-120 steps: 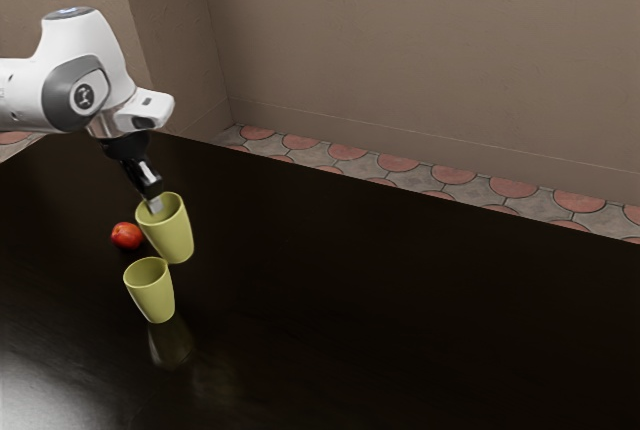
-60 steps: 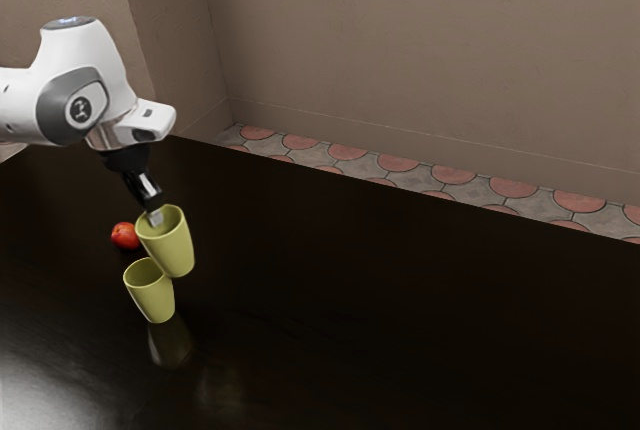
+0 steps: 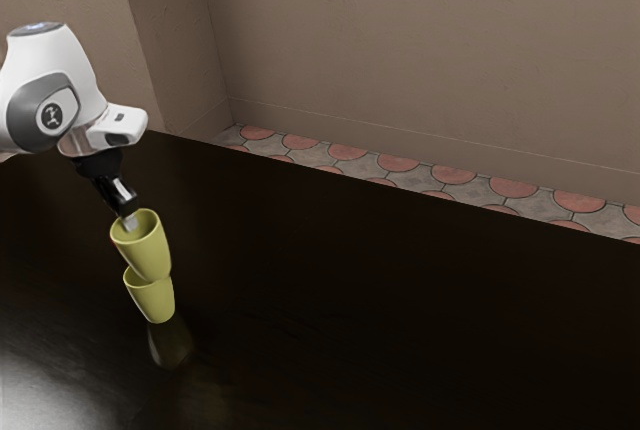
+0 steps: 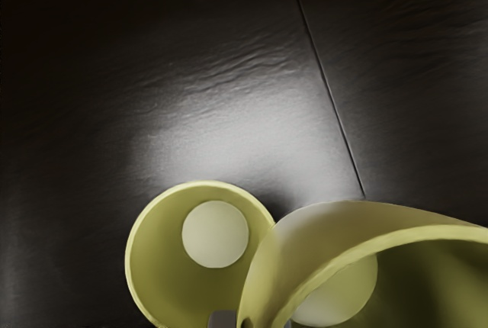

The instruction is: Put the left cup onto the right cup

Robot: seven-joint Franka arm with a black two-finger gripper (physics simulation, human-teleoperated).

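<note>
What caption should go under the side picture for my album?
The pincer holds the upper cup over the lower cup on a dark table.

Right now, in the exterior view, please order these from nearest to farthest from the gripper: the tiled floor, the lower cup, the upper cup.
1. Upper cup: held at its rim by the gripper, tilted.
2. Lower cup: just below the upper cup, standing on the table.
3. Tiled floor: beyond the table's far edge, toward the exterior view's right.
</note>
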